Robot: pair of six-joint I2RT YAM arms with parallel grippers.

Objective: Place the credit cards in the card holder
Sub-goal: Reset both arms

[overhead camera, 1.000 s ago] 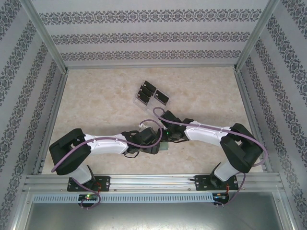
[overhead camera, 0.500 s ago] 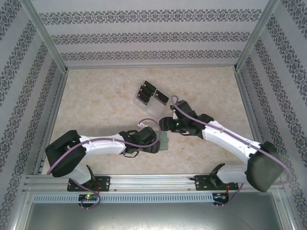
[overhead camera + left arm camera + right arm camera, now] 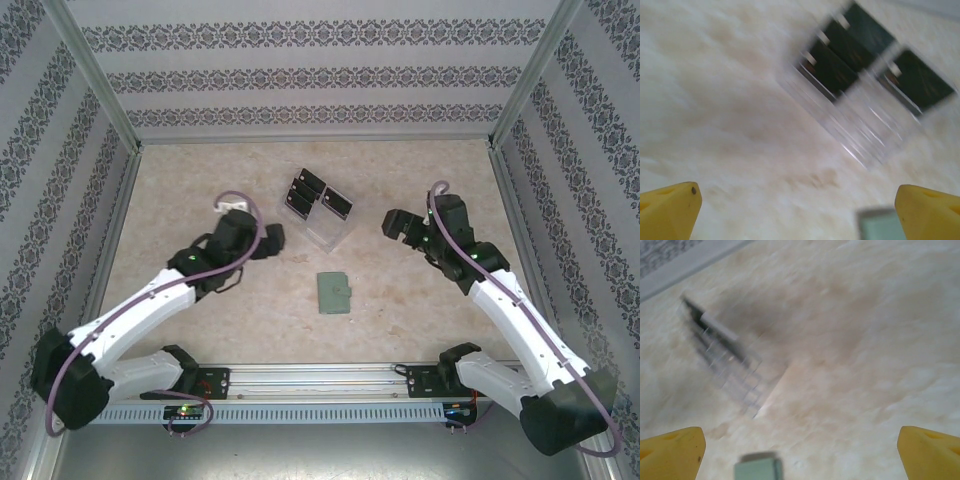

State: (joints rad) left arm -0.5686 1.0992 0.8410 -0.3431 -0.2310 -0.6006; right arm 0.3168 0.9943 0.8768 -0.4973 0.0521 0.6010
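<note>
Because the left claw (image 3: 272, 239) and right claw (image 3: 391, 225) gape empty, the card holder (image 3: 335, 293) between them and the credit cards (image 3: 318, 195) beyond lie loose.

no readable text, labels, or numbers

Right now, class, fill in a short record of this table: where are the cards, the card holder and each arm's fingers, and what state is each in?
credit cards: several black ones, grouped at the far end of the clear tray
card holder: folded, flat on the table, nearer the arm bases than the tray, touched by nothing
left fingers: spread wide, empty, above the table left of the tray
right fingers: spread wide, empty, above the table right of the tray
</note>
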